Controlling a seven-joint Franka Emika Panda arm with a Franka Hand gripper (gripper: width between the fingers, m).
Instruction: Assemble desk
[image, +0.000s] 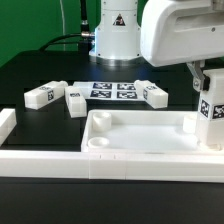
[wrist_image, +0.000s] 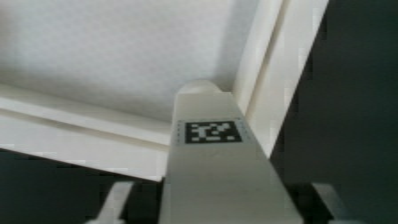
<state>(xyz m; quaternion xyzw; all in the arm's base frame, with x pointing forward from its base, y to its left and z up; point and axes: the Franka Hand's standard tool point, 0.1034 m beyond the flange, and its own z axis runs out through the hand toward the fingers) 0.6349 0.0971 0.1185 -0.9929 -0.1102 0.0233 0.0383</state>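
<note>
The white tray-like tabletop (image: 140, 116) lies open side up near the front, with a round socket (image: 98, 145) at its near corner on the exterior view's left. My gripper (image: 208, 88) is shut on a white block leg (image: 211, 112) with a black-and-white tag. It holds the leg upright over the tabletop's corner on the exterior view's right. In the wrist view the leg (wrist_image: 217, 150) runs out from between my fingers (wrist_image: 118, 200) toward the tabletop's raised rim (wrist_image: 267, 60). Whether the leg's lower end touches the tabletop is hidden.
Three loose tagged legs (image: 45, 95) (image: 76, 100) (image: 155, 95) lie on the black table behind the tabletop, around the marker board (image: 112, 90). A long white border bar (image: 60, 163) runs along the front. The arm's base (image: 117, 35) stands at the back.
</note>
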